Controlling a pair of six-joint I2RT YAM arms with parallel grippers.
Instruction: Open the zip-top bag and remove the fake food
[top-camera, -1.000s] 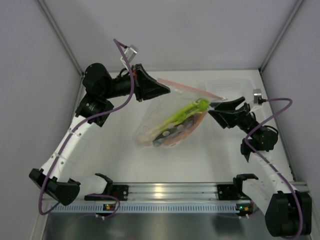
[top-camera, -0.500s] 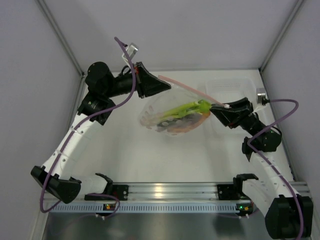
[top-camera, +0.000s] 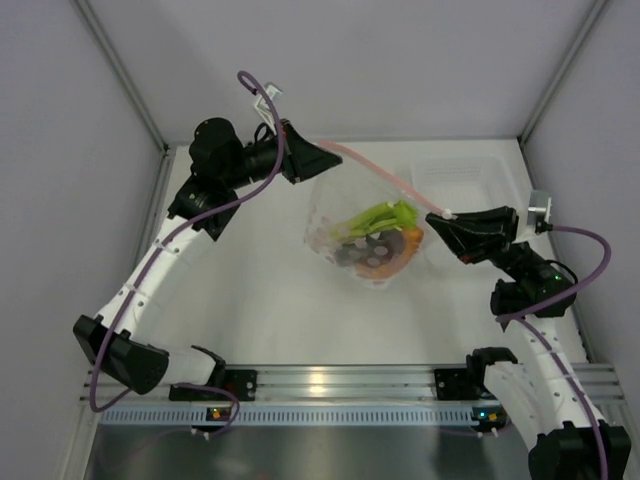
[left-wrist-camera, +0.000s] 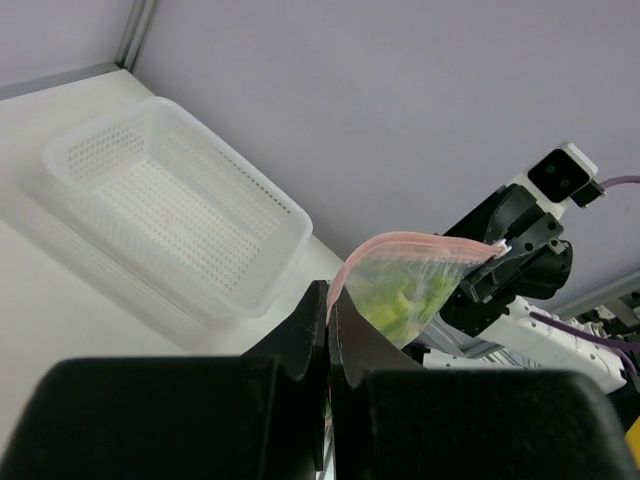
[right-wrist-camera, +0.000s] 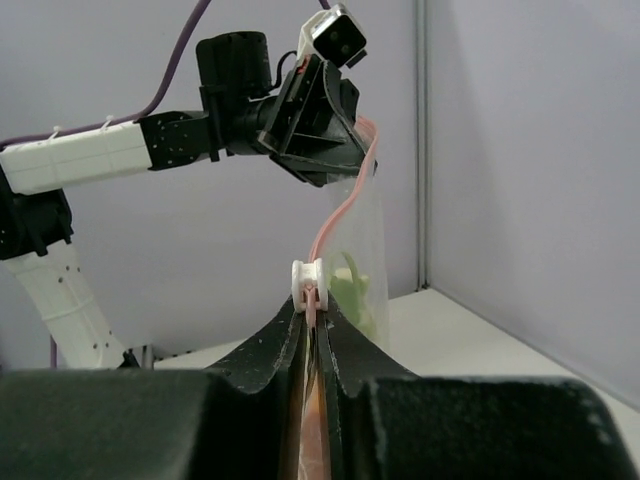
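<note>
In mid-air: left gripper (top-camera: 337, 167), right gripper (top-camera: 438, 217) clamped on zip-top bag (top-camera: 365, 228).

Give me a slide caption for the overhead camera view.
Jaws of both arms pinch the zip-top bag by its pink zip strip, fake food hanging inside, white basket behind.

Untouched, on the white table (top-camera: 260, 300), one pale perforated basket (top-camera: 470, 170) between one and two o'clock, flat, near the far right corner.
</note>
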